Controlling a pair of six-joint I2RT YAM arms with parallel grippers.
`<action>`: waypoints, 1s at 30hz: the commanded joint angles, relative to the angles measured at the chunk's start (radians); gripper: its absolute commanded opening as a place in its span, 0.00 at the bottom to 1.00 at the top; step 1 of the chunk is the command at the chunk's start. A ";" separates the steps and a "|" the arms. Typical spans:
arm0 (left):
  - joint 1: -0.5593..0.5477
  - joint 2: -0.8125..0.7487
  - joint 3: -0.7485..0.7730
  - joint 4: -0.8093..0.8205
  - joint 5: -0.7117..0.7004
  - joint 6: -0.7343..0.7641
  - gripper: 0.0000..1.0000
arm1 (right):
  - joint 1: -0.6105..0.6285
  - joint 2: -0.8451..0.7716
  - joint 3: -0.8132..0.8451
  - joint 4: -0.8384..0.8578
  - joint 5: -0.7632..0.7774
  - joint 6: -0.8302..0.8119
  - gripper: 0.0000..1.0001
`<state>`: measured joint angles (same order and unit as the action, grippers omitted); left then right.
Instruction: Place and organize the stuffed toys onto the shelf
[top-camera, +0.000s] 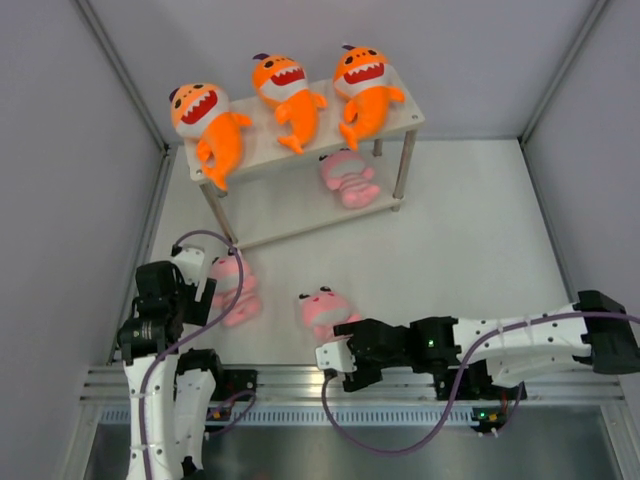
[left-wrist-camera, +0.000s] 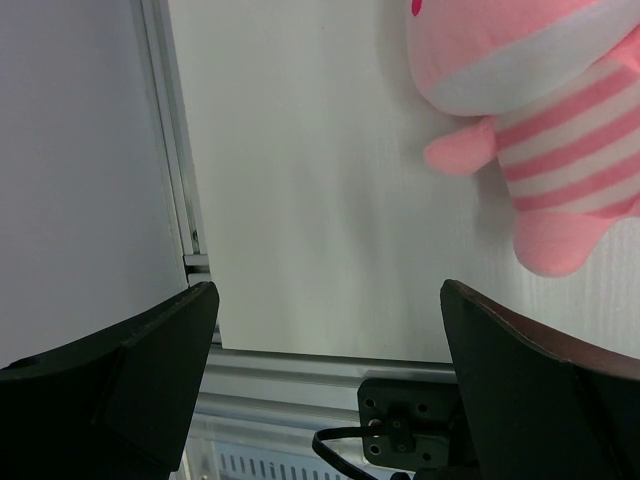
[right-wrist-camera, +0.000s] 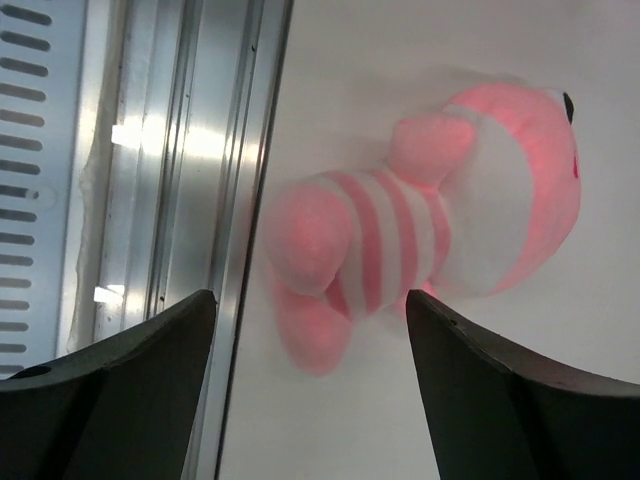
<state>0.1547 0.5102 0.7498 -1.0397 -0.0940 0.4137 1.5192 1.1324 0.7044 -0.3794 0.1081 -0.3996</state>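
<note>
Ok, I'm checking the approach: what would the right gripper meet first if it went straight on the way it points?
Most likely the pink striped toy. It lies ahead, framed between the fingers of the open right gripper, though depth is unclear.

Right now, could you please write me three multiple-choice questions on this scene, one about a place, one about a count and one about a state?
1. Where on the shelf does the shelved pink striped toy lie?
A. on the top board
B. on the lower board
C. hanging off a leg

2. How many orange sharks lie on the top board?
A. two
B. three
C. four

3. How does the left pincer stand?
A. open, holding nothing
B. shut on a pink toy
C. shut on a shark

Answers:
1 B: the toy lies under the sharks, on the lower board.
2 B: three lie in a row along the top.
3 A: its jaws stand wide apart with nothing between them.
</note>
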 joint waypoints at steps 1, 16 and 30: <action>0.005 -0.012 -0.001 0.030 0.008 -0.007 0.99 | 0.016 0.053 -0.019 0.074 0.082 -0.027 0.77; 0.006 -0.016 -0.004 0.030 0.034 0.013 0.99 | -0.030 0.260 -0.002 0.218 0.156 -0.087 0.08; 0.005 -0.001 -0.006 0.035 0.014 -0.004 0.99 | -0.171 0.234 0.340 0.086 0.341 -0.487 0.00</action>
<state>0.1555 0.5022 0.7494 -1.0393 -0.0689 0.4179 1.4326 1.3174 0.9470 -0.2859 0.4038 -0.7448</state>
